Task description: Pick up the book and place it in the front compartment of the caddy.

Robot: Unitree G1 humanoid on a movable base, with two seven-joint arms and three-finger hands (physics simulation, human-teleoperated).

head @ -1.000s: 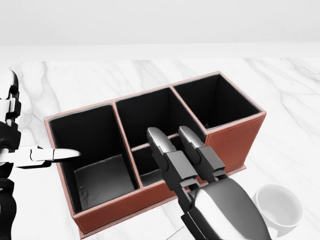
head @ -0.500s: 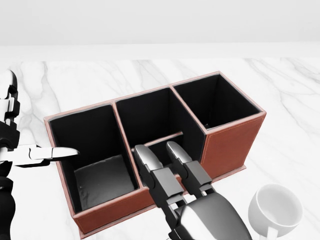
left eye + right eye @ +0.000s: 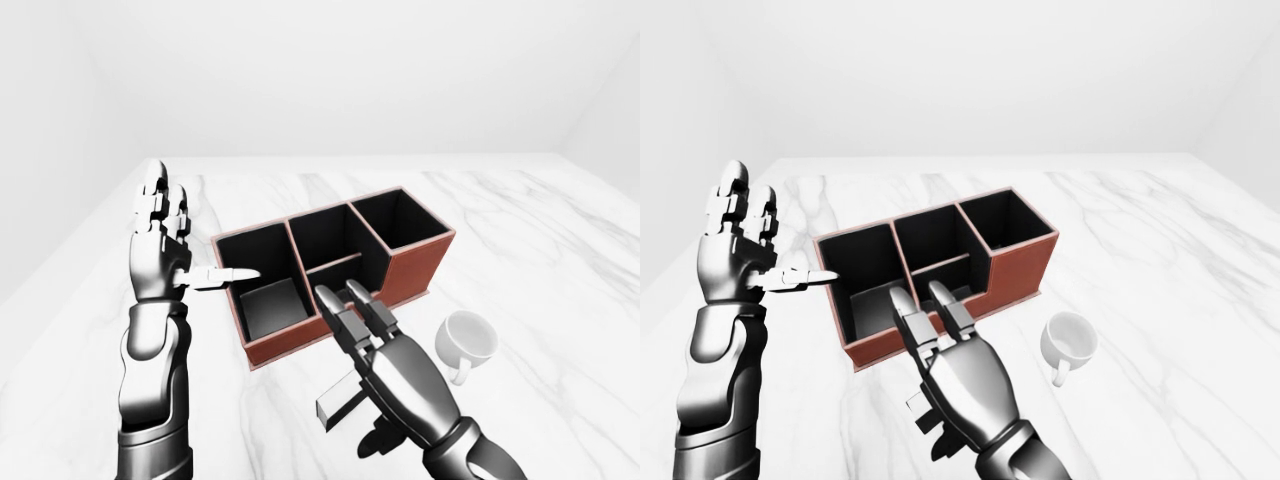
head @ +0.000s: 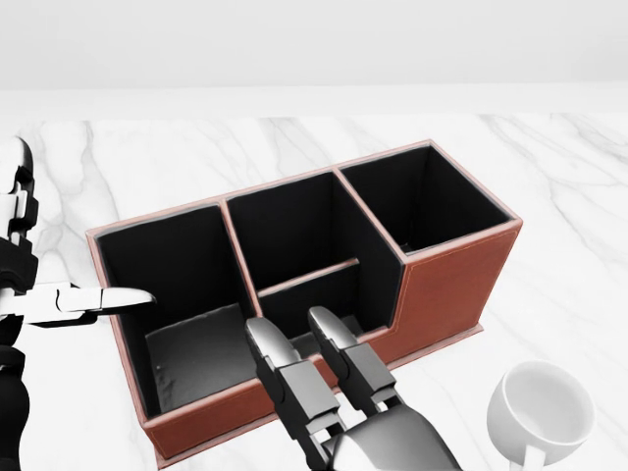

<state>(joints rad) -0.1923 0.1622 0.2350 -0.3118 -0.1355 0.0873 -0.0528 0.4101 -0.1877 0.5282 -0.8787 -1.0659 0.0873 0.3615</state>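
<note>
The red-brown caddy (image 4: 446,285) with black insides stands on the marble table. Its low middle compartment (image 4: 319,309) is at the lower side in the head view. A white book (image 3: 335,402) shows under my right hand (image 3: 342,300), below the caddy in the left-eye view. The right hand's fingers are straight, their tips by the caddy's lower wall. I cannot tell whether the hand touches the book. My left hand (image 3: 190,255) is open and raised left of the caddy, its thumb (image 4: 113,298) pointing at the left compartment.
A white mug (image 3: 468,340) stands on the table to the right of my right hand, below the caddy's right end. The white marble table (image 3: 520,230) stretches on all around the caddy.
My right hand has drawn back from above the low middle compartment toward the bottom of the head view. The left hand and the caddy have stayed put.
</note>
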